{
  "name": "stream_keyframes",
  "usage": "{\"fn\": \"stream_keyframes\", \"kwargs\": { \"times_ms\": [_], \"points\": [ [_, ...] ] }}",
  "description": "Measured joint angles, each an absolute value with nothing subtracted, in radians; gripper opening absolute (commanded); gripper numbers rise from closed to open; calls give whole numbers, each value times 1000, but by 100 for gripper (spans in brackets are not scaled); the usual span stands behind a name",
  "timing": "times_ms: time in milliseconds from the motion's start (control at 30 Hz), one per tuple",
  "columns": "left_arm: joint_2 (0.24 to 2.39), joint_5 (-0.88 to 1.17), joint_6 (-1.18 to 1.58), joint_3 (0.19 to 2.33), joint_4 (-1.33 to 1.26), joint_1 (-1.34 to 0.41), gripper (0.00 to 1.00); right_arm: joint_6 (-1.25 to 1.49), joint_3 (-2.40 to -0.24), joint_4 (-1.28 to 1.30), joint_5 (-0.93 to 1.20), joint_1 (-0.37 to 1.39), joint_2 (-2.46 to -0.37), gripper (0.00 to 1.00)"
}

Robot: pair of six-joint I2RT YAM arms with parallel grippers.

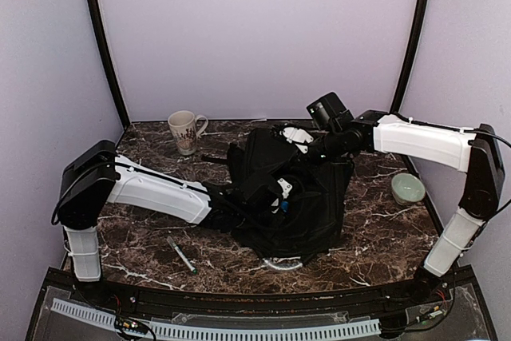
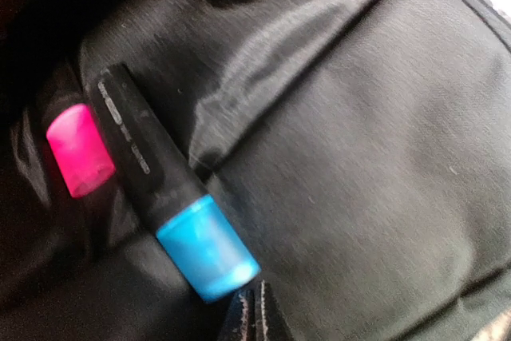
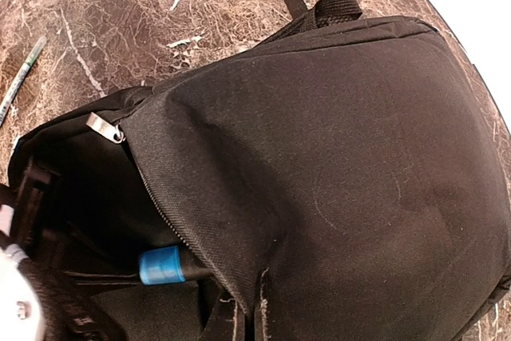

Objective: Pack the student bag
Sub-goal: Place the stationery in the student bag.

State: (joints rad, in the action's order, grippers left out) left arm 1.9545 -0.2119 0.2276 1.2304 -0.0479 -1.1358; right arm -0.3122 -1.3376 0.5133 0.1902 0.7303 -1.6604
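Where the slim green-and-white pen (image 1: 182, 255) lies on the dark marbled table (image 1: 136, 237) nearest the arm bases, we see the large black soft fabric backpack (image 1: 315, 209) just beyond it, mid-table. Our left claw (image 2: 251, 315) is inside the backpack's open mouth, closed on nothing. Its tips sit just below a black marker with a blue cap (image 2: 172, 197), which lies beside a pink cap (image 2: 78, 149). Our right claw (image 3: 246, 319) is pinched onto the backpack's fabric at the far side. Farther back stands a cream ceramic mug (image 1: 184, 131).
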Motion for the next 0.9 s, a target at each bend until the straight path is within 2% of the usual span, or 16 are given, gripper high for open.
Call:
{"fn": "stream_keyframes", "kwargs": {
  "times_ms": [367,667,900],
  "points": [
    [2011,-398,154,1266,-207,-1093,0,-310,-1340,505,190,728,-1661,0],
    [2049,-408,104,1275,-295,-1053,0,-304,-1369,495,182,709,-1681,0],
    [1908,-404,116,1114,-367,-1074,0,-305,-1369,503,188,715,-1682,0]
  ]
}}
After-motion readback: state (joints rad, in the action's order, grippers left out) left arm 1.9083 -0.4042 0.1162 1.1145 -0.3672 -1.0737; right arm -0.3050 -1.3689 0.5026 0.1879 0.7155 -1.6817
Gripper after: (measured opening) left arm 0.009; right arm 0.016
